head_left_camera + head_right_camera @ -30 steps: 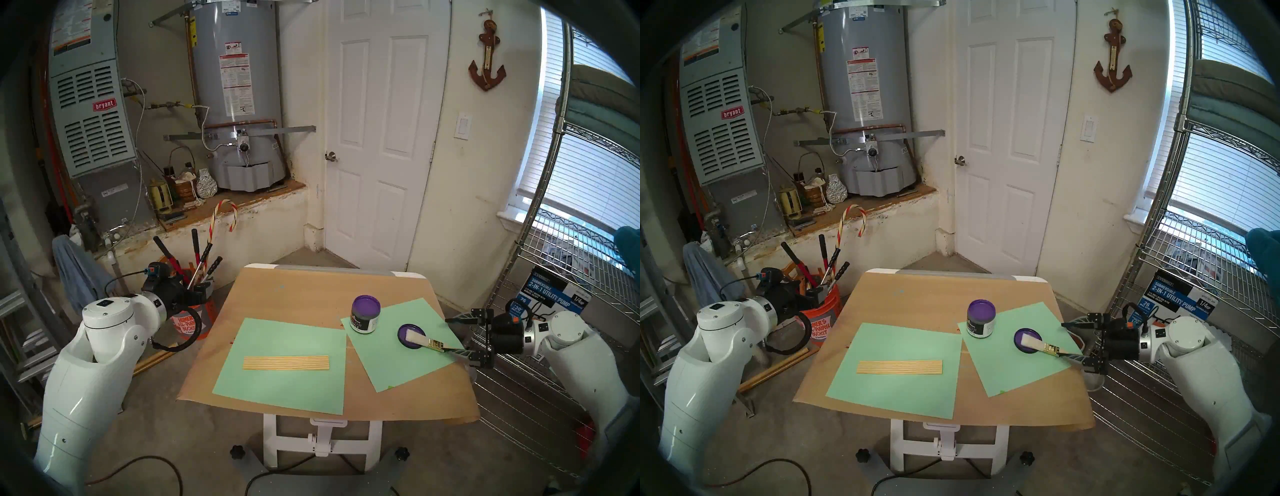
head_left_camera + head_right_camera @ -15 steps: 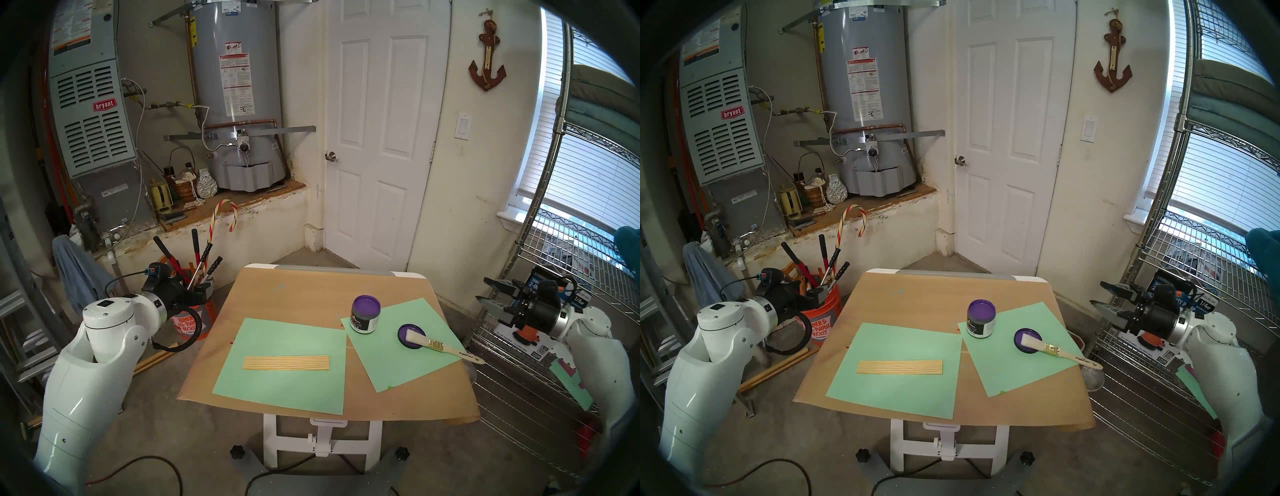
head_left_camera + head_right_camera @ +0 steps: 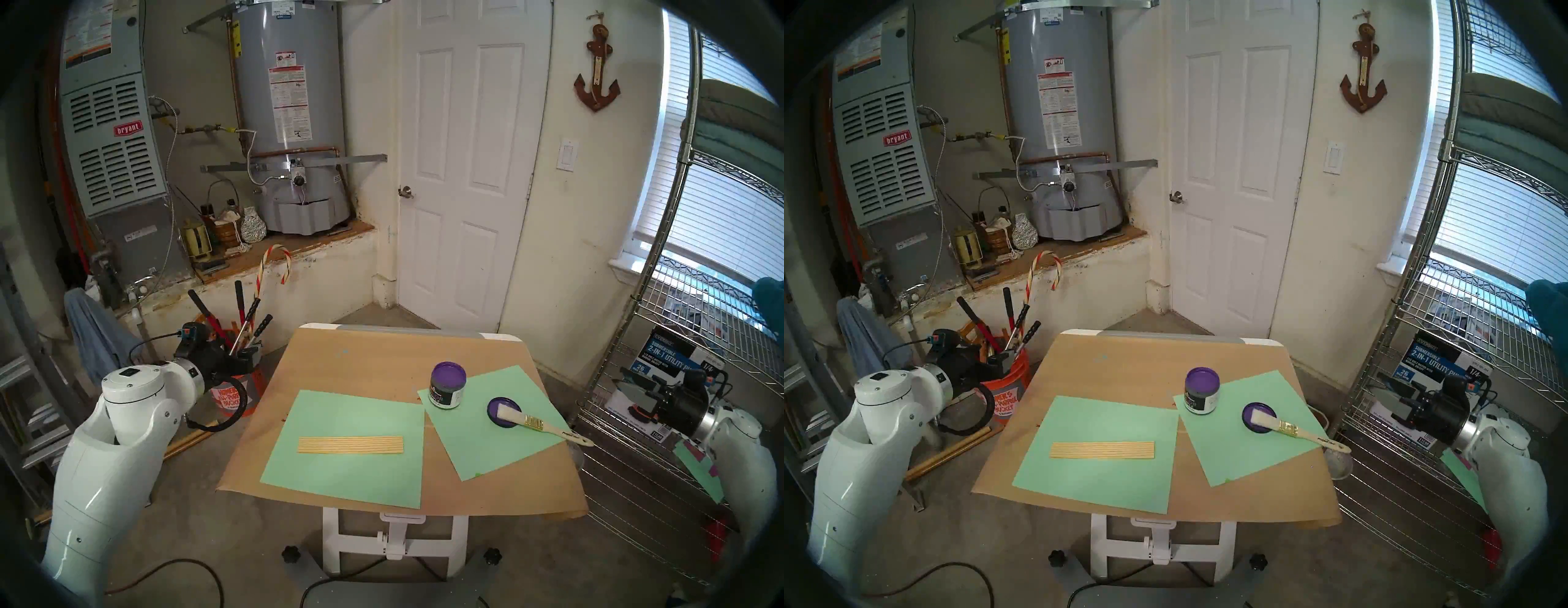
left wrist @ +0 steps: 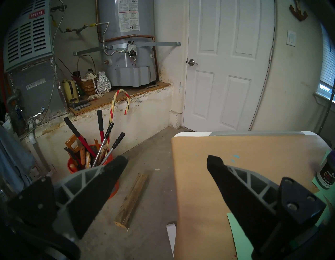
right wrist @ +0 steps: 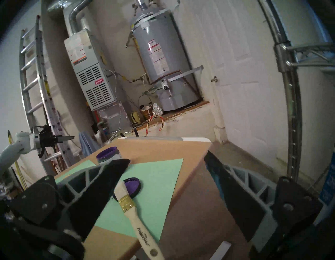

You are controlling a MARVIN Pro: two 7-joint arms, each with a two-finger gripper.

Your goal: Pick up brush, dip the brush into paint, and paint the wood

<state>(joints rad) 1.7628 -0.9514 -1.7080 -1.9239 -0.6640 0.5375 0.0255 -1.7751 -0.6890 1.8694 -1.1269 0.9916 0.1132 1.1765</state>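
Brush (image 5: 135, 213) lies free on the surface (image 3: 382, 361), directly ahead of and below the right gripper (image 5: 167, 164), handle end nearest it and overhanging the surface edge. White bristles rest on the purple-coated jar lid (image 5: 134, 187), just beyond the ferrule. Lid sits on a mint-green paper sheet (image 5: 159, 174). Open jar of purple paint (image 5: 107, 154) stands farther out, to the left of the gripper's left finger. Right gripper jaws spread wide, holding nothing, off the surface's right side beside the wire shelf (image 3: 662, 450). Wood (image 3: 350, 445), unpainted pale striped strip, lies flat on another green sheet (image 3: 339, 479), well apart from both grippers. Left gripper (image 4: 166, 160) wide open, empty, off the surface's left edge, over the floor near the orange tool bucket (image 4: 71, 166).
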